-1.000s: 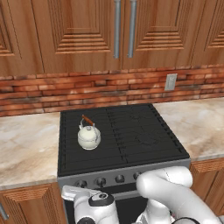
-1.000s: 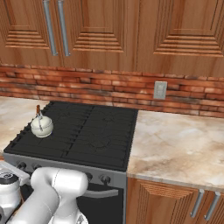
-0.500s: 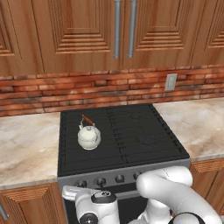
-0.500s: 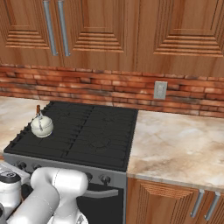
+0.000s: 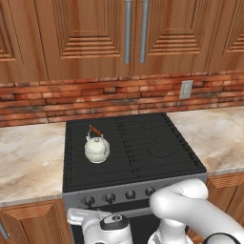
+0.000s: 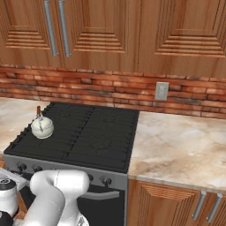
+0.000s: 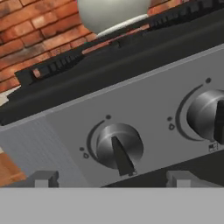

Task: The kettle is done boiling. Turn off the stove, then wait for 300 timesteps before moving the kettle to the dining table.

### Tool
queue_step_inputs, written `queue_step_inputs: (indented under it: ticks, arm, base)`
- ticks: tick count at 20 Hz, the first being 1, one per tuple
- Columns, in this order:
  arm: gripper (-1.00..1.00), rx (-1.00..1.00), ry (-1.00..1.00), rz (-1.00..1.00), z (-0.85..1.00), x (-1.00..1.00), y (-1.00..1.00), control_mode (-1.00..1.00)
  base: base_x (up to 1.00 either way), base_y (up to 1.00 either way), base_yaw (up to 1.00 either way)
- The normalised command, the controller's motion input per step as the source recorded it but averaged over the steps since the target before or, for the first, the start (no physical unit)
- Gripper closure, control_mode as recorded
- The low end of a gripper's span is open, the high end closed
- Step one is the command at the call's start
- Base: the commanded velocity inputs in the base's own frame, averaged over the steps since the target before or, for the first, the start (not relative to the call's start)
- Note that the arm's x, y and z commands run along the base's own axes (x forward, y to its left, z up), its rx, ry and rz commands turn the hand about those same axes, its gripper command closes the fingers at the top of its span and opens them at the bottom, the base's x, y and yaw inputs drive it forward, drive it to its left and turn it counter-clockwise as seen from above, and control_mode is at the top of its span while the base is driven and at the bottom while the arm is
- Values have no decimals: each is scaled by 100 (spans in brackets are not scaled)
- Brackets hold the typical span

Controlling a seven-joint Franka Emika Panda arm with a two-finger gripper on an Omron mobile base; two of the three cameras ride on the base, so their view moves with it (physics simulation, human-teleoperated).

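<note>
The cream-white kettle stands upright on the front left burner of the black stove, its wooden-pieced handle arched above it. In the right base view the kettle is at the stove's left side. My gripper hangs low before the grey front panel, open, its two tips wide apart with nothing between them. Just ahead of it is a round dark knob with its pointer turned downward. A second knob is to the right. The kettle's underside shows above. The dining table is out of view.
Beige marbled counters flank the stove. A brick backsplash with a wall outlet and wooden upper cabinets rise behind. The row of knobs faces my arm, which bends low in front of the oven.
My jaws have spread apart in front of the knob, and the hand has shifted slightly before the panel. The kettle has not moved.
</note>
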Motion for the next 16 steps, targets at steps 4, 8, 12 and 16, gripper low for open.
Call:
queue_step_inputs:
  ticks: [4, 8, 12, 16]
  arm:
    - [-100, 0, -1, -1, 39, -38, 4, -100]
    - [-100, 0, 0, -1, 42, -34, 0, -100]
    - [-100, -2, 0, 0, 43, -31, 0, -100]
    - [-100, -3, 0, 0, 48, -25, 0, -100]
  base:
    - [0, 0, 0]
    - [0, 0, 0]
    - [0, 0, 0]
    - [0, 0, 0]
